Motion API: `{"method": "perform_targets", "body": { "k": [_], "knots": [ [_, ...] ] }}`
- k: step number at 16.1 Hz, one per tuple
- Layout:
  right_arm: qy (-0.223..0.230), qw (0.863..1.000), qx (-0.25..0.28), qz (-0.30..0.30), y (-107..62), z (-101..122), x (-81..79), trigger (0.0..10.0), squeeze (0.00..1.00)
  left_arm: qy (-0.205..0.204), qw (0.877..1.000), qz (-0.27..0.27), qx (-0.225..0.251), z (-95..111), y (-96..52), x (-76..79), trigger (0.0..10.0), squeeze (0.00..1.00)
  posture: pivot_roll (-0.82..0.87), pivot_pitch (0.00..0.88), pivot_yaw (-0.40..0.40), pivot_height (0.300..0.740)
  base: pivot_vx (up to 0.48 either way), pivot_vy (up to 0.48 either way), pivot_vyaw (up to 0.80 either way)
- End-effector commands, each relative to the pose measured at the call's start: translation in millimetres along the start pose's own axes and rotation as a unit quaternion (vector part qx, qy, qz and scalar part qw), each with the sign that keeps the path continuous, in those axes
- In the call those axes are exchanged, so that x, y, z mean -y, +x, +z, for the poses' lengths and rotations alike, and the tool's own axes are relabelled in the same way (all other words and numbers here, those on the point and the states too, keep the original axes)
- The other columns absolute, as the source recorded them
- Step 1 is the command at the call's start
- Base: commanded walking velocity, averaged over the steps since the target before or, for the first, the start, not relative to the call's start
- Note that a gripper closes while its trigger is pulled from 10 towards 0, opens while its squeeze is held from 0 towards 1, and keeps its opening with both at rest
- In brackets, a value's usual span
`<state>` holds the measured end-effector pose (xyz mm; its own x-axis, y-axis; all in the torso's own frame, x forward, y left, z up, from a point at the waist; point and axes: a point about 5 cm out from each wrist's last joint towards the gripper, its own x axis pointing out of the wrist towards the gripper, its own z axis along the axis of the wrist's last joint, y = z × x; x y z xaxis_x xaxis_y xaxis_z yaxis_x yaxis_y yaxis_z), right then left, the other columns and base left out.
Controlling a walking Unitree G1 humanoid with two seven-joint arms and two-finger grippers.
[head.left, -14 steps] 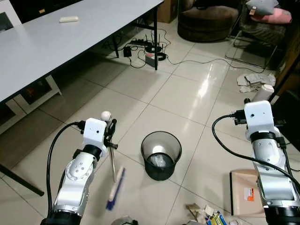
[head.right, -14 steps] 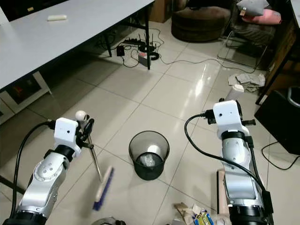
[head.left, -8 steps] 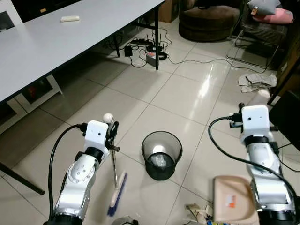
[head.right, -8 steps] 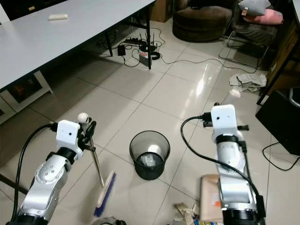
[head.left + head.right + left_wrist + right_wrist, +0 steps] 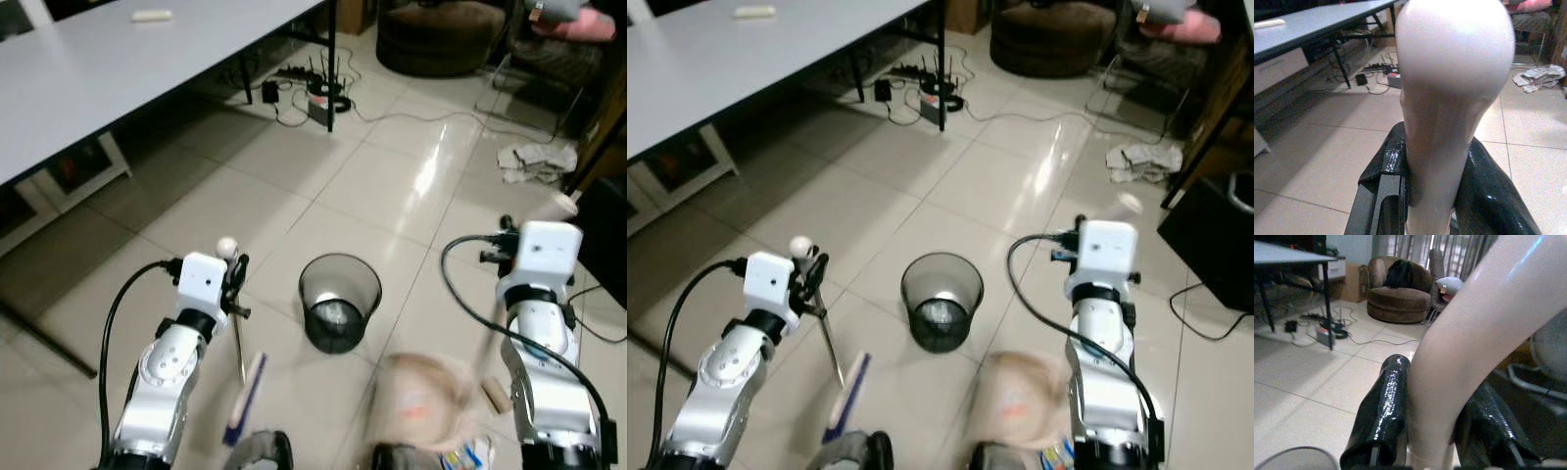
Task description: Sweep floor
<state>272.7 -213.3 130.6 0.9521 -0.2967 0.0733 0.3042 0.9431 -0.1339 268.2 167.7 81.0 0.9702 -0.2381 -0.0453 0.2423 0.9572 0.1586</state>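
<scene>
Clamping the broom (image 5: pixel 239 367) near its knobbed handle tip, the left gripper (image 5: pixel 235 284) steadies a light, stiff tool, while the right gripper (image 5: pixel 1432 428) grasps the dustpan (image 5: pixel 1019 397) handle.

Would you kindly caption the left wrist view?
Left gripper clamps the pale broom handle above tiled floor.

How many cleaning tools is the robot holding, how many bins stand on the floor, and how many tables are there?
Brooms: 1, the broom in the left pincer
Dustpans: 1, the blurred dustpan held by the right pincer
Bins: 1, the black bin
Tables: 1, the grey table
Total: 4
</scene>
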Motion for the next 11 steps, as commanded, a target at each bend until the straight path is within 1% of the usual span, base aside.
{"method": "perform_targets", "body": {
  "k": [1,5,6,7,8,10,11],
  "knots": [
    [-0.003,1.0,0.022,-0.003,4.7,11,0.1,10.0,0.0,0.014,1.0,0.0,0.013,8,-1.3,-2.2,10.0,0.0,0.02,0.026,0.052,0.74,-0.304,0.0,0.0],
    [-0.009,0.999,0.029,0.023,1.3,13,-9.2,10.0,0.0,0.014,1.0,0.007,0.016,11,0.4,-6.1,10.0,0.0,0.01,0.03,0.058,0.74,-0.3,0.0,0.0],
    [-0.006,0.999,0.027,0.033,-0.3,12,-10.6,10.0,0.0,0.015,1.0,0.006,0.016,11,2.6,-5.0,10.0,0.0,0.01,0.033,0.06,0.74,0.0,0.0,0.0],
    [-0.006,0.999,0.011,0.03,-0.8,9,-9.5,10.0,0.0,0.016,1.0,0.009,0.014,11,6.4,-3.9,10.0,0.0,0.0,0.032,0.063,0.74,0.0,0.0,0.0],
    [0.005,1.0,-0.003,0.015,-1.2,5,-6.3,10.0,0.0,0.01,1.0,0.015,0.017,14,10.0,-3.1,10.0,0.0,0.0,0.036,0.066,0.74,0.0,0.0,0.0],
    [0.014,1.0,0.0,0.007,-2.9,5,-3.5,10.0,0.0,0.009,1.0,0.006,0.025,17,11.9,-0.3,10.0,0.0,0.0,0.034,0.073,0.74,0.0,0.0,-0.8],
    [0.01,1.0,0.003,0.007,-3.8,5,-2.9,10.0,0.0,0.012,1.0,0.002,0.027,18,11.9,0.0,10.0,0.0,-0.01,0.034,0.073,0.74,0.0,0.0,-0.8]
  ]
}}
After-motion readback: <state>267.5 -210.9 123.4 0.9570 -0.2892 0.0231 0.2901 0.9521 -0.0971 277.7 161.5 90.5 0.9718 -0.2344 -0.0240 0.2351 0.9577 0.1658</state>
